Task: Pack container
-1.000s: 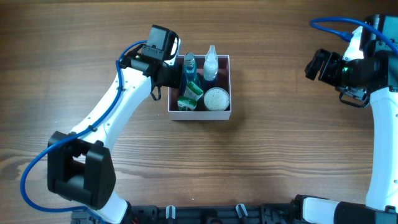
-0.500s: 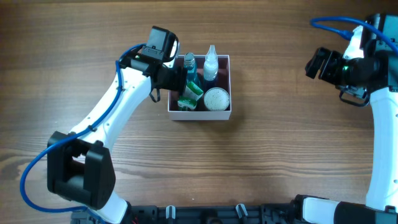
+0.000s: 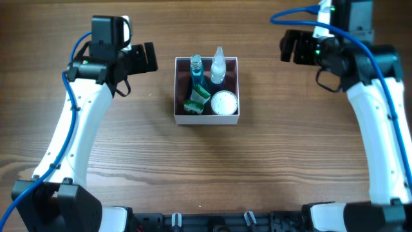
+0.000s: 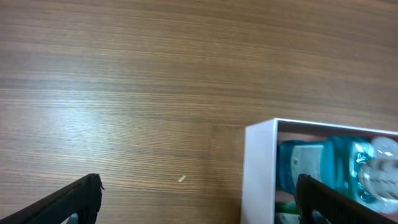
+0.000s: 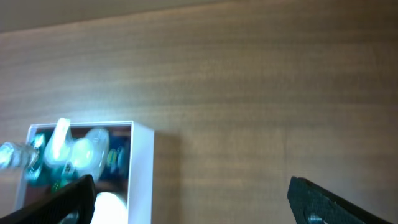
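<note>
The container (image 3: pixel 206 118), a square, shallow box with white outer walls and a dusty-pink inside, sits on the brown wood-grain surface (image 3: pixel 270 167) in the far middle part of the overhead view, between the two arms and touching neither.

Four things lie inside it. A clear teal plastic bottle with a clear cap (image 3: pixel 196 68) is at the far left. Just beside it, at the far right, is a clear whitish bottle with a pointed nozzle (image 3: pixel 218 66). Whether the two bottles stand or lean cannot be told from above. A small green-and-white packet (image 3: pixel 197 100) lies tilted in the near left part, just under the teal bottle. A round white jar with a speckled top (image 3: pixel 224 102) fills the near right corner.

The left hand (image 3: pixel 149 57) hovers to the left of the box, well apart from it. Its fingers are spread wide and hold nothing. The right hand (image 3: pixel 288 48) hangs to the right of the box, also spread wide and empty.
</note>
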Available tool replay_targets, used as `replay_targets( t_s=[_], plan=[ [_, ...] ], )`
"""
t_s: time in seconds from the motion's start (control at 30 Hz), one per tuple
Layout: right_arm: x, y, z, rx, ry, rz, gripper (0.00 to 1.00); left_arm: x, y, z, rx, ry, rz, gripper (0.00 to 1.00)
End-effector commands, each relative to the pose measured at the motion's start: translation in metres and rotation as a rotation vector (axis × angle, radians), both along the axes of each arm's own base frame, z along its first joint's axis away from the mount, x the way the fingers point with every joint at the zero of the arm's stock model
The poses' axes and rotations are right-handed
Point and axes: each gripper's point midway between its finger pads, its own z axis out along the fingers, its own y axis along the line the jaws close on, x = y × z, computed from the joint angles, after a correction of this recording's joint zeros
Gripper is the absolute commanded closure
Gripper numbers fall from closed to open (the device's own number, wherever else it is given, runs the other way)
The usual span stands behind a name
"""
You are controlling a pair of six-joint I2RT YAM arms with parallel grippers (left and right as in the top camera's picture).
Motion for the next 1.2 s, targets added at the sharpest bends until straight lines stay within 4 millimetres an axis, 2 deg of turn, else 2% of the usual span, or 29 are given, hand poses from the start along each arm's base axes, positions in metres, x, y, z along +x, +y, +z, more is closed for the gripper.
replay_targets(
  t_s=[0.0,0.07,0.17,0.3,0.37,0.5,0.7,0.8,0.93,1.1,1.17],
  plan=[
    [0.015,-0.004,-0.010,-0.044,-0.010,-0.003,0.00,0.004,0.005,0.002,-0.005,-0.012,0.021,0.00],
    [0.016,-0.004,-0.009,-0.078,-0.021,0.037,0.00,0.006,0.006,0.004,0.002,-0.027,0.021,0.00],
    [0.013,-0.004,-0.006,-0.072,-0.022,0.029,0.00,0.000,0.013,0.007,-0.034,-0.013,0.079,0.00],
    [-0.005,-0.007,0.008,-0.031,-0.023,-0.024,0.00,-0.015,0.013,0.020,-0.066,-0.017,0.093,0.00],
    [-0.016,-0.008,0.018,-0.021,-0.036,-0.032,0.00,-0.026,0.013,0.026,-0.065,-0.032,0.087,0.00],
    [-0.041,-0.011,0.037,-0.012,-0.082,-0.038,0.00,-0.061,0.015,0.036,-0.073,-0.083,0.083,0.00],
    [-0.101,-0.021,0.053,0.010,-0.230,-0.069,0.00,-0.128,0.017,0.035,-0.106,-0.187,0.076,0.00],
    [-0.141,-0.027,0.052,0.011,-0.315,-0.073,0.00,-0.159,0.019,0.035,-0.128,-0.255,0.086,0.00],
    [-0.195,-0.032,0.035,0.026,-0.403,-0.075,0.00,-0.197,0.023,0.033,-0.173,-0.331,0.121,0.00],
    [-0.234,-0.036,0.015,0.041,-0.486,-0.074,0.00,-0.221,0.030,0.017,-0.189,-0.331,0.180,0.00],
    [-0.239,-0.037,0.014,0.043,-0.493,-0.074,0.00,-0.220,0.030,0.016,-0.189,-0.329,0.180,0.00]
  ],
)
